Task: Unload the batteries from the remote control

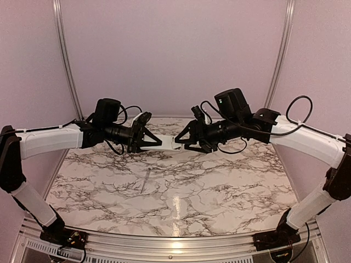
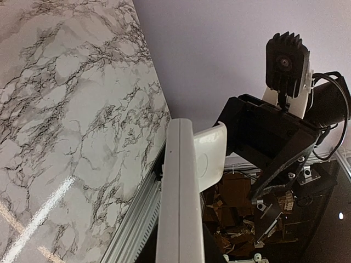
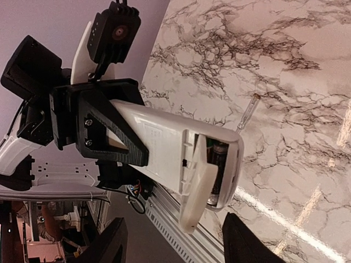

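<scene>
Marble table (image 1: 219, 186) below. Left hand (image 1: 155, 143) is clamped on the remote control (image 3: 159, 137), holding it mid-air. Right hand (image 3: 175, 246) is spread, empty, just off the battery end. Cover (image 3: 194, 192) ajar, batteries (image 3: 216, 170) seated. Next, probably: clear the cover, pick the batteries out.

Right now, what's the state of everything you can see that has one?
remote control: held off the table, battery recess partly exposed
battery cover: tilted up, partly open
batteries: seated in the recess
left gripper: jaws shut on the remote control
right gripper: jaws open at the cover end
grey rod: lying flat on the table
</scene>
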